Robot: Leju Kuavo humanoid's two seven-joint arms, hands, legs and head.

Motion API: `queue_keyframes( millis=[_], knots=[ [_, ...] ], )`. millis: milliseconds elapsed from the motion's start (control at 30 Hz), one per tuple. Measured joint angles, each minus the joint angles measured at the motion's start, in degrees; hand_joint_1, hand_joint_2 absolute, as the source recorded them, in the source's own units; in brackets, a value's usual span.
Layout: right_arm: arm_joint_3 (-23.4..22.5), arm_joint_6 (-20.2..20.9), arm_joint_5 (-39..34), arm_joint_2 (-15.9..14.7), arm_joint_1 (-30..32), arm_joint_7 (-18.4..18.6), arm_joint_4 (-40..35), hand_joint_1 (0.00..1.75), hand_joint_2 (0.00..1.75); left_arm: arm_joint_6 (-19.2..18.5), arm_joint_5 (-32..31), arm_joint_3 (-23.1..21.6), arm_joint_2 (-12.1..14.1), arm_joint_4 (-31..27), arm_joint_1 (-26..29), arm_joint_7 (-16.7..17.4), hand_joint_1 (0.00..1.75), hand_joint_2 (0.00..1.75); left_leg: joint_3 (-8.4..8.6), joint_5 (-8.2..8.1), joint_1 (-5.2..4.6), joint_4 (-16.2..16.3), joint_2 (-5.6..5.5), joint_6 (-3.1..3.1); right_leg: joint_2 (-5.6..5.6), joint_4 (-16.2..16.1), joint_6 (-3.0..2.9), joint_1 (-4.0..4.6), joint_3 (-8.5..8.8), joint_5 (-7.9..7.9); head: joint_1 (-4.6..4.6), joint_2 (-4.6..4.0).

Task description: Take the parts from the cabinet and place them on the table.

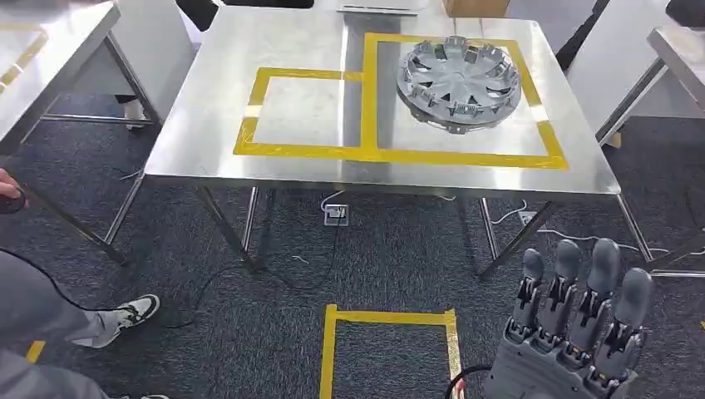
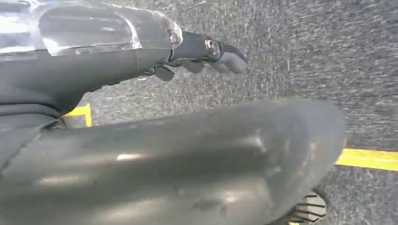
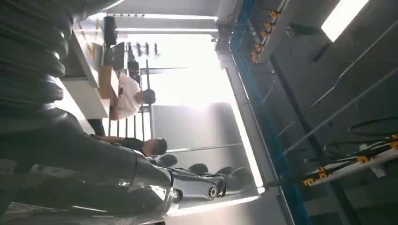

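A silver wheel cover (image 1: 459,81) lies flat on the steel table (image 1: 208,125), inside the right one of two yellow-taped squares. The left taped square (image 1: 299,112) is bare. My right hand (image 1: 578,324) is raised low at the near right, well short of the table, with its fingers straight, apart and holding nothing. In the right wrist view that hand (image 3: 202,183) points up toward the ceiling with its dark fingers stretched out. My left hand (image 2: 202,54) hangs over the grey carpet; its fingers reach out with nothing in them.
A person stands at the near left, with a trouser leg and shoe (image 1: 133,312) on the carpet. Other steel tables stand at the left (image 1: 50,50) and right (image 1: 677,50). A yellow tape outline (image 1: 387,316) marks the floor before the table, and cables run under it.
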Motion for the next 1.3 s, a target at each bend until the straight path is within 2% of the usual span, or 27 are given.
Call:
queue_keyframes(
  millis=[67,100,167,233,267,300,333,400,433,467,500,600,633,667,733,767,800,833,867,900,933,1000,1133,1200,1233,1267,1300],
  knots=[
    [-0.4,0.0,-0.3,0.0,0.9,0.0,0.0,0.0,1.75,-0.2,0.0,-0.3,0.1,0.0,0.2,0.1,0.0,0.0,-0.6,0.74,-0.08,0.0,0.02,0.65,0.11,-0.3,0.43,-0.11,-0.11,0.83,0.24,0.0],
    [-0.6,0.0,-0.5,0.0,1.3,0.0,0.0,0.0,1.75,-0.4,0.0,-0.4,-0.2,0.0,0.2,0.1,0.0,0.0,-1.01,1.3,0.36,-0.2,0.28,0.88,0.23,0.0,0.64,-0.21,-0.51,0.19,0.17,0.0],
    [-1.6,0.0,-1.1,0.0,2.4,0.6,0.0,0.0,1.75,-0.4,0.0,-0.5,-0.1,0.0,0.2,0.1,0.0,0.0,-2.62,2.8,0.36,-0.2,0.22,1.67,0.41,6.0,1.88,-0.67,-1.78,-7.41,1.25,0.0],
    [-2.4,0.0,-1.2,0.0,3.5,0.6,0.0,0.0,1.75,-0.4,0.1,-0.6,-0.1,0.0,0.2,0.2,0.0,0.0,-3.96,3.88,0.28,-0.1,0.18,1.85,0.41,13.6,2.35,-0.94,-2.41,-12.73,1.55,0.0],
    [-2.9,0.0,-0.9,0.1,3.9,0.6,0.0,0.0,1.75,-0.4,0.1,-0.7,0.0,0.0,0.2,0.3,0.0,0.0,-4.85,4.53,0.2,0.0,0.19,1.75,0.41,16.8,2.41,-0.94,-2.27,-13.51,1.83,0.0],
    [-3.3,0.0,-0.4,0.1,4.2,0.9,0.0,0.0,1.75,-0.4,0.1,-1.0,0.1,0.0,0.2,0.3,0.0,0.0,-5.76,5.09,0.11,0.2,0.24,1.71,0.42,17.4,2.27,-0.94,-1.49,-12.04,1.99,0.0],
    [-3.5,0.0,0.0,0.2,4.3,1.0,0.0,0.0,1.75,-0.4,0.1,-1.1,0.1,0.0,0.2,0.3,0.0,0.0,-6.13,5.29,0.05,0.3,0.25,1.69,0.42,17.0,2.16,-0.93,-0.88,-11.1,2.06,0.0],
    [-4.4,0.0,1.4,0.3,4.9,1.9,0.0,0.0,1.75,-0.4,0.1,-1.5,0.0,0.0,0.2,0.4,0.0,0.0,-7.73,6.58,-0.43,0.4,0.25,1.63,0.52,7.9,0.85,-0.63,6.01,-5.76,2.25,0.0],
    [-4.7,0.0,1.9,0.5,4.9,2.1,0.0,0.0,1.75,-0.4,0.1,-1.6,-0.1,0.0,0.2,0.5,0.0,0.0,-8.01,7.04,-0.33,0.4,0.26,1.55,0.55,2.4,-0.07,-0.17,9.78,-5.87,2.27,0.0],
    [-4.9,0.0,2.0,0.5,4.9,2.2,0.0,0.0,1.75,-0.4,0.1,-1.6,-0.2,-0.1,0.2,0.5,0.0,0.0,-8.11,7.24,-0.59,0.5,0.23,1.37,0.5,-0.8,-0.71,0.09,11.52,-7.12,2.27,0.0],
    [-5.4,0.0,2.2,0.6,4.9,2.3,-0.1,0.0,1.75,-0.5,0.1,-1.6,-0.2,-0.1,0.1,0.6,0.0,0.0,-8.32,8.01,-0.43,0.5,0.31,0.86,0.54,-5.0,-0.7,0.16,13.88,-8.42,2.34,0.0],
    [-5.6,0.0,2.4,0.8,5.1,2.4,-0.2,0.0,1.75,-0.5,0.0,-1.9,-0.3,-0.2,0.2,0.6,0.0,0.0,-9.11,9.54,-0.05,0.1,0.49,-0.16,0.64,-5.1,-1.14,0.49,12.78,-7.04,2.62,0.0],
    [-5.7,0.0,2.5,1.0,5.0,2.4,-0.2,0.0,1.75,-0.5,0.0,-2.0,-0.3,-0.2,0.2,0.5,0.0,0.0,-9.62,7.67,-0.03,1.1,0.46,-0.36,0.12,-5.8,-1.16,0.04,12.32,-6.06,2.6,0.0],
    [-6.0,0.0,2.6,1.2,5.1,2.4,-0.2,0.0,1.75,-0.5,0.0,-2.2,-0.2,-0.2,0.2,0.5,0.0,0.0,-10.61,4.45,-0.05,3.2,0.4,-0.52,0.28,-5.7,-1.58,0.07,11.35,-5.34,2.45,0.0],
    [-6.2,0.0,2.6,1.3,5.1,2.6,-0.2,0.0,1.75,-0.5,0.0,-2.5,-0.2,-0.2,0.2,0.3,0.0,0.0,-12.56,-2.28,0.07,10.7,0.34,-0.91,0.23,-4.8,-1.75,0.07,9.27,-4.57,2.34,0.0],
    [-6.2,0.0,2.8,1.4,5.1,2.8,-0.3,0.0,1.75,-0.5,0.0,-2.5,-0.1,-0.2,0.2,0.2,0.0,0.0,-13.45,-4.04,0.09,14.9,0.34,-1.12,0.16,-4.1,-1.73,0.09,8.0,-4.16,2.23,0.0],
    [-6.3,0.0,3.0,1.4,5.0,2.9,-0.3,0.0,1.75,-0.5,0.0,-2.6,-0.1,-0.2,0.2,0.1,0.0,0.0,-13.56,-3.34,0.1,17.4,0.34,-1.25,0.13,-3.4,-1.69,0.1,6.91,-3.71,2.21,0.0],
    [-6.4,0.0,3.1,1.4,5.0,3.0,-0.3,0.0,1.75,-0.5,0.0,-2.8,-0.1,-0.2,0.2,-0.1,0.0,0.0,-12.88,-0.98,0.12,18.0,0.35,-1.32,0.09,-2.7,-1.63,0.09,5.63,-3.34,2.19,0.0],
    [-6.4,0.0,3.2,1.4,5.0,3.1,-0.3,0.0,1.75,-0.5,0.0,-2.9,-0.1,-0.2,0.1,-0.2,0.0,0.0,-11.38,2.11,0.15,17.2,0.36,-1.33,0.07,-1.7,-1.53,0.08,4.03,-2.99,2.16,0.0],
    [-6.4,0.0,3.6,1.4,5.0,3.3,-0.3,0.0,1.75,-0.6,0.0,-2.9,-0.1,-0.2,0.1,-0.2,0.0,0.0,-9.33,3.89,0.14,14.9,0.37,-1.29,0.09,-0.8,-1.35,0.05,2.78,-2.78,2.16,0.0],
    [-6.5,0.0,4.5,1.6,5.1,3.6,-0.3,0.0,1.75,-0.7,-0.1,-2.9,-0.1,-0.2,0.0,-0.3,0.0,0.0,-5.22,4.07,0.14,9.8,0.34,-1.11,0.13,0.3,-1.08,0.02,1.58,-2.53,2.06,0.0],
    [-6.8,0.0,6.0,1.9,5.1,4.2,-0.4,0.0,1.75,-1.0,-0.3,-2.9,-0.1,-0.2,-0.2,-0.4,0.0,0.0,0.27,-1.03,-0.01,1.3,0.21,-0.62,0.16,1.4,-0.67,0.31,0.81,-2.3,2.03,0.0],
    [-7.0,0.0,6.6,2.0,5.1,4.5,-0.3,0.0,1.75,-1.2,-0.4,-3.0,-0.1,-0.2,-0.2,-0.4,0.0,0.0,-0.72,0.32,-0.17,1.1,0.24,0.92,0.24,1.2,0.2,0.19,0.79,-0.55,2.23,0.0],
    [-7.1,0.0,6.7,2.1,5.3,4.6,-0.3,0.0,1.75,-1.3,-0.4,-3.0,-0.3,-0.2,-0.4,-0.4,0.0,0.0,-2.34,1.8,0.15,0.9,0.32,1.62,0.41,4.1,1.33,-0.21,-0.5,-5.68,2.4,0.0],
    [-7.2,0.0,6.9,2.1,5.3,4.7,-0.3,0.0,1.75,-1.3,-0.4,-3.2,-0.3,-0.2,-0.4,-0.4,0.0,0.0,-3.54,2.72,0.14,0.9,0.29,1.87,0.42,9.2,1.96,-0.47,-1.69,-10.29,2.58,0.0],
    [-7.3,0.0,7.5,2.2,5.3,4.9,-0.3,0.0,1.75,-1.3,-0.4,-3.3,-0.3,-0.2,-0.3,-0.4,0.0,0.0,-4.49,3.48,0.13,1.0,0.26,1.87,0.42,13.4,2.23,-0.63,-2.34,-12.93,2.62,0.0],
    [-7.3,0.0,7.8,2.2,5.4,5.0,-0.3,0.0,1.75,-1.3,-0.4,-3.3,-0.3,-0.2,-0.3,-0.4,0.0,0.0,-4.87,3.75,0.13,1.0,0.26,1.86,0.41,14.9,2.29,-0.71,-2.47,-13.53,2.64,0.0]
  ],
)
